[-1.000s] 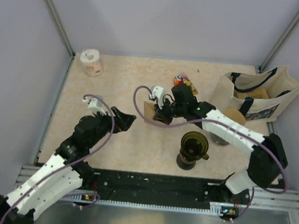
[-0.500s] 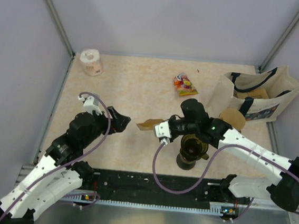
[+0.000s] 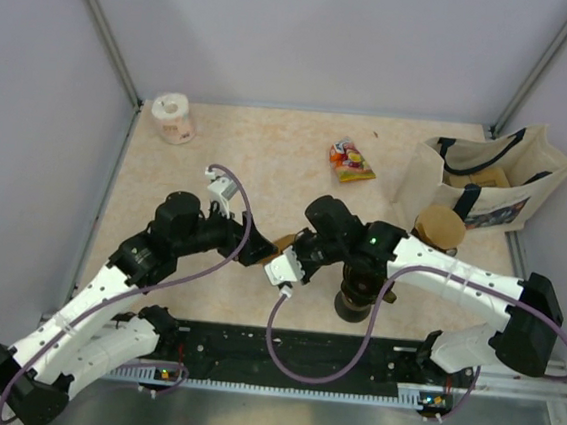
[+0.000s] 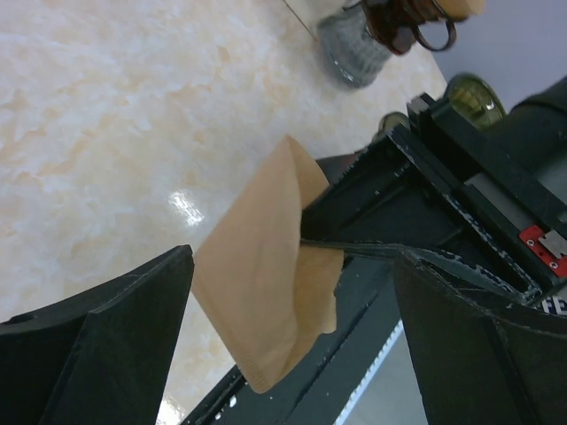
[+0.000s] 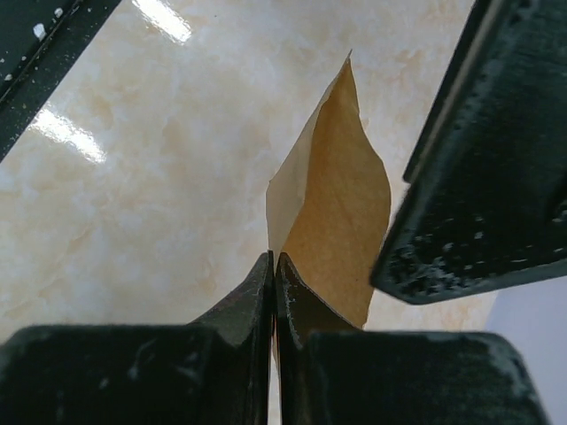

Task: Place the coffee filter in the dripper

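The brown paper coffee filter (image 3: 283, 242) hangs above the table at centre. My right gripper (image 3: 290, 252) is shut on one wall of it; in the right wrist view the filter (image 5: 337, 199) stands up from the closed right gripper (image 5: 273, 266). My left gripper (image 3: 263, 253) is open, its fingers on either side of the filter (image 4: 266, 292) without touching it; the left gripper (image 4: 292, 261) shows the same in its wrist view. The olive-brown dripper (image 3: 362, 280) sits on a dark base just right of the filter, mostly hidden under my right arm.
A tote bag (image 3: 482, 181) stands at the back right with a brown-lidded cup (image 3: 440, 228) beside it. A snack packet (image 3: 351, 162) and a paper roll (image 3: 175, 118) lie at the back. A ribbed glass vessel (image 4: 353, 46) shows at the top of the left wrist view.
My right gripper carried the filter from the far centre toward the near left. My left arm swung right until its open fingers straddle the filter.
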Robot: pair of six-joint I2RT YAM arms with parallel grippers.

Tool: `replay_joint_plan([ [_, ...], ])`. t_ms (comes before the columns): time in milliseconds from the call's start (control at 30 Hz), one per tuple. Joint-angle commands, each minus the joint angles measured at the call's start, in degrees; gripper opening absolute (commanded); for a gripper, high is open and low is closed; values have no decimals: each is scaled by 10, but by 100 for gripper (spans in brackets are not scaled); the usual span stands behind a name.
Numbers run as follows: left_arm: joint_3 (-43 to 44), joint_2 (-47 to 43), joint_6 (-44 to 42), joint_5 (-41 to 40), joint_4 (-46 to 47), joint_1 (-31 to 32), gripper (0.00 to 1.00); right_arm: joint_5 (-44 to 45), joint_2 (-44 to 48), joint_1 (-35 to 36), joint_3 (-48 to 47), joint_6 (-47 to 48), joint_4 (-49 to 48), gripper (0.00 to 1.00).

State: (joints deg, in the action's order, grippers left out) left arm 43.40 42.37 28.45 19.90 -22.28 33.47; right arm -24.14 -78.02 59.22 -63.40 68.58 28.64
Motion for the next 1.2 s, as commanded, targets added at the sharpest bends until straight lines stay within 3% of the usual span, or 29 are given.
replay_joint_plan([
  [0, -5, 13, -35, 81, 44, 2, 99, 3, -9, 7, -35, 24, 22, 0],
  [167, -2, 35, -37, 14, 22, 3, 98, 13, -3, 7, -31, 23, 25, 0],
  [400, -9, 65, -43, 52, 42, 6, 91, 6, 5, 7, -30, 23, 25, 0],
  [600, -12, 65, -47, 5, 36, 15, 85, -2, 11, 7, -30, 24, 30, 0],
  [833, -10, 85, -47, -20, 37, 18, 70, -31, 25, 8, -32, 28, 38, 0],
  [1167, -14, 117, -50, 40, 84, 24, 50, -43, 13, 8, -49, 29, 48, 0],
])
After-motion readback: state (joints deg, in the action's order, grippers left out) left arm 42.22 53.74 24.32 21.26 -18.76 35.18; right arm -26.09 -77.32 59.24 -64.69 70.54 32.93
